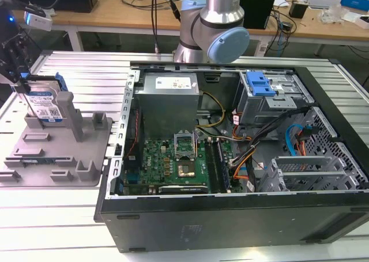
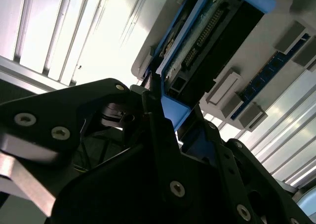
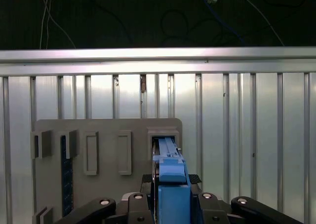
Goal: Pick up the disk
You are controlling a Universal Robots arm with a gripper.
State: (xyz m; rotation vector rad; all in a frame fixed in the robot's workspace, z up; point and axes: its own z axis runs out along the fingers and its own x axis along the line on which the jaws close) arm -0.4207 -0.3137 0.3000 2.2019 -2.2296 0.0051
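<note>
The disk [image 1: 45, 106], a silver drive with a white-and-blue label and a blue frame, stands on edge between the posts of the grey fixture [image 1: 63, 161] at the exterior view's left. My gripper [image 1: 22, 84] reaches down over its far top edge. In the first wrist view the disk [image 3: 171, 172] appears edge-on, running down into the fixture's slot [image 3: 163, 135], with black fingers [image 3: 146, 200] pressed against both faces. The second wrist view has the disk's connector edge [image 2: 207, 31] and blue frame caught at the gripper [image 2: 159, 109]. The gripper is shut on the disk.
An open computer case [image 1: 230, 216] with motherboard, cables and a blue drive-bay bracket [image 1: 259, 84] lies on the exterior view's right of the fixture. The arm's base [image 1: 216, 25] rises behind the case. The ribbed metal table [image 1: 52, 216] lies under everything. A cluttered wooden bench [image 1: 115, 11] runs along the back.
</note>
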